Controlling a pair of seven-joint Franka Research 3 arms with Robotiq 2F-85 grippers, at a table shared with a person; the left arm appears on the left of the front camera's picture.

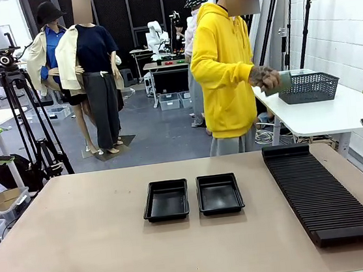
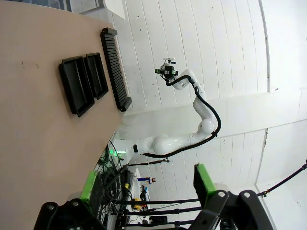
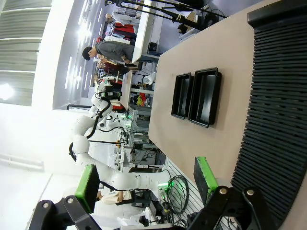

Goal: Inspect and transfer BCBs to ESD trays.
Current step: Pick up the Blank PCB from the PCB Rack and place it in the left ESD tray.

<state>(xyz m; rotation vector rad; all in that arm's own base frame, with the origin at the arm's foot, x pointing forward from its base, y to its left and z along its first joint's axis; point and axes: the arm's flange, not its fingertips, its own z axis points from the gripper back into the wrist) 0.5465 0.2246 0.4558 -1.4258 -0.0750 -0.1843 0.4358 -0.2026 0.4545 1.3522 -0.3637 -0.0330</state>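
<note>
The left claw (image 2: pixel 146 181) hangs released, green pads wide apart, off the left side of the desk (image 1: pixel 82 239). At mid-desk the two ESD trays (image 1: pixel 164 184) sit side by side, just apart. Right of them a long ribbed rack (image 1: pixel 322 192) runs from near to far. Beyond the far edge a person's hand (image 1: pixel 265 77) holds a green BCB (image 1: pixel 284 81) against the wire basket (image 1: pixel 308 87) on a white side desk (image 1: pixel 323 116). The right claw (image 3: pixel 146 179) hangs released off the right side.

Black ESD trays (image 1: pixel 167 203); black ribbed rack (image 1: pixel 322 192); beige table (image 1: pixel 82 239); yellow hoodie (image 1: pixel 223 72).
</note>
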